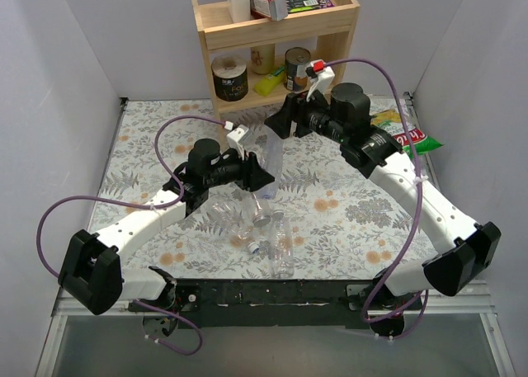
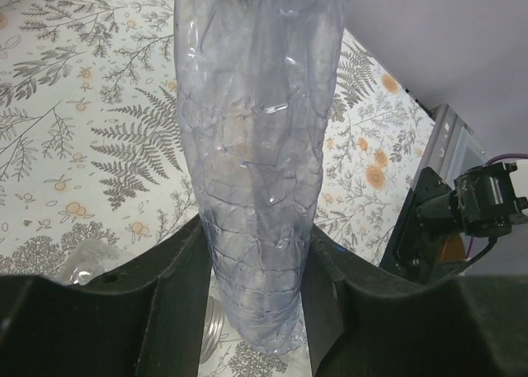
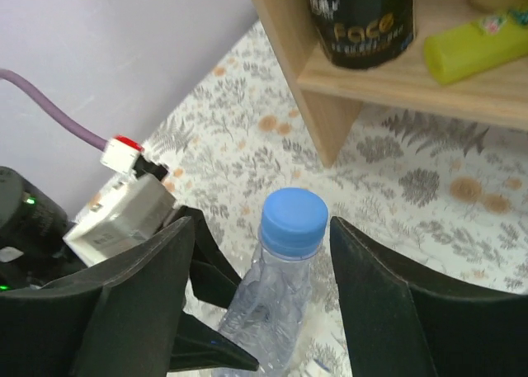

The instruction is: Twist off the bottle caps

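Note:
My left gripper [image 1: 261, 177] [image 2: 254, 238] is shut on the lower body of the slim blue-tinted bottle [image 1: 273, 152] [image 2: 256, 146] and holds it tilted above the table. Its blue cap [image 3: 293, 219] is on the neck and sits between the fingers of my right gripper [image 1: 279, 125] [image 3: 262, 225], which is open with a gap on each side of the cap. Three colourless bottles lie on the table in front of the left gripper, one [image 1: 283, 243] nearest the front edge. A silver lid [image 2: 212, 336] shows on the wide-mouthed one [image 1: 261, 209]. A small blue cap [image 1: 255, 249] lies beside them.
A wooden shelf [image 1: 280, 32] stands at the back with tin cans [image 3: 363, 18] and a yellow bottle [image 3: 474, 47] on its lower board, close behind the right gripper. A green snack packet [image 1: 410, 134] lies at the right, under the right arm.

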Robot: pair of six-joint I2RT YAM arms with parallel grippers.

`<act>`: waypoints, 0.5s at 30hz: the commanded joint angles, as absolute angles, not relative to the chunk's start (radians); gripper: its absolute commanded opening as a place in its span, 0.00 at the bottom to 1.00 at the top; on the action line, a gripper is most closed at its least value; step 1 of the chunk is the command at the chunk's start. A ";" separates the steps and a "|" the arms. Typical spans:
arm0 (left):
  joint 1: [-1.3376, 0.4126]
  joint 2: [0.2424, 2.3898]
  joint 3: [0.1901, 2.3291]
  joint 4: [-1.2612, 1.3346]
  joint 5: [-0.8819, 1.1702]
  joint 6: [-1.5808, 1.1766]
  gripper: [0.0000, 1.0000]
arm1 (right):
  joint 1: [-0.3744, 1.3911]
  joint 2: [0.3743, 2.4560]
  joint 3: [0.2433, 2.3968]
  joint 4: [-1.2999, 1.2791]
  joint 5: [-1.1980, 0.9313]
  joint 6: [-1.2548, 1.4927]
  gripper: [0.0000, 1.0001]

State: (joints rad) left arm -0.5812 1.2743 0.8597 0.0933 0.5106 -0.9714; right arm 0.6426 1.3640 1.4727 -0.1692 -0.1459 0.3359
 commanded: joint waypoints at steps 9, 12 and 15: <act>-0.620 1.249 0.908 0.057 0.474 -0.920 0.09 | 0.641 1.393 1.494 -0.192 -0.189 0.348 0.69; -0.627 1.252 0.911 0.051 0.463 -0.911 0.09 | 0.641 1.396 1.493 -0.187 -0.189 0.347 0.67; -0.638 1.253 0.914 0.040 0.456 -0.899 0.09 | 0.641 1.402 1.494 -0.189 -0.186 0.342 0.65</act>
State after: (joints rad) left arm -0.6220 1.2743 0.8673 0.0555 0.4770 -0.9348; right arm 0.6418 1.4181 1.4757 -0.2367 -0.1761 0.3408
